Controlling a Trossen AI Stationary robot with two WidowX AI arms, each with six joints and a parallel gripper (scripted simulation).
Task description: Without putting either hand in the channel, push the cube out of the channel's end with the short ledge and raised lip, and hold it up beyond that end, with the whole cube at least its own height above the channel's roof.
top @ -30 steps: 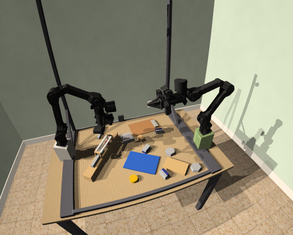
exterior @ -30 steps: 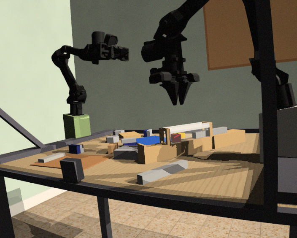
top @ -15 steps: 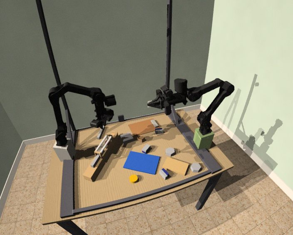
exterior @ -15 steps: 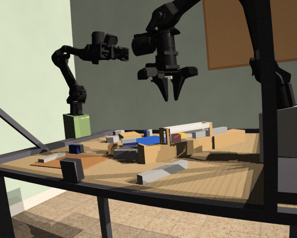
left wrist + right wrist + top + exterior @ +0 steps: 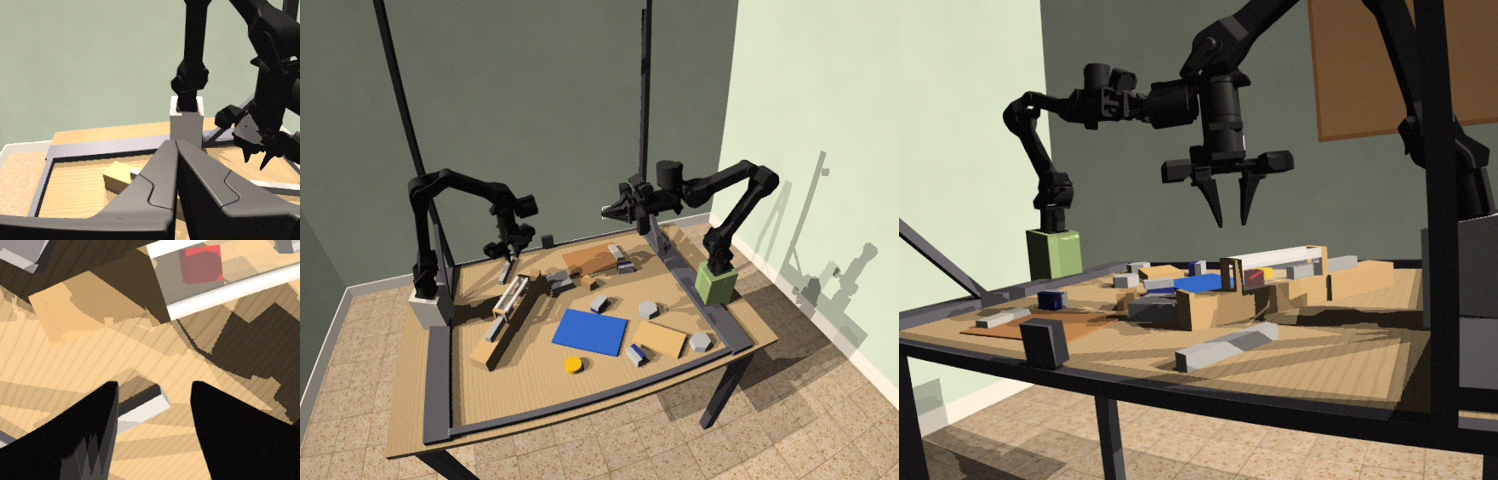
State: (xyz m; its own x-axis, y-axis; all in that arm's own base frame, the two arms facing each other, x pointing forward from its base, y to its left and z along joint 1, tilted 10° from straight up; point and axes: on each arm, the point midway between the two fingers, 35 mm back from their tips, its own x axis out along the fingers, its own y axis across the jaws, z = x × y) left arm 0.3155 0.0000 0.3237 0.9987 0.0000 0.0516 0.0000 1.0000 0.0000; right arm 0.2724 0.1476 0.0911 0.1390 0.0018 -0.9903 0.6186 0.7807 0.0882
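Observation:
The red cube [image 5: 201, 264] sits inside the clear-roofed channel [image 5: 512, 294], which rests on a long tan block [image 5: 502, 329]. The cube also shows in the exterior view [image 5: 1253, 277]. A grey bar [image 5: 494, 329] sticks out of the channel's near end. A second grey bar [image 5: 1223, 345] lies on the table beyond the far end. My right gripper [image 5: 1228, 220] hangs open and empty above that bar, outside the channel, and shows in the right wrist view [image 5: 153, 388]. My left gripper [image 5: 610, 212] is shut on nothing, high above the table's far side, and shows in the left wrist view [image 5: 175, 145].
A blue mat [image 5: 589, 331], a yellow disc [image 5: 573, 364], two grey hexagons [image 5: 648, 310], a tan plate [image 5: 658, 338], a brown plate [image 5: 589, 260] and several small blocks lie across the table. A dark block [image 5: 547, 241] stands at the far edge. Grey rails border the table.

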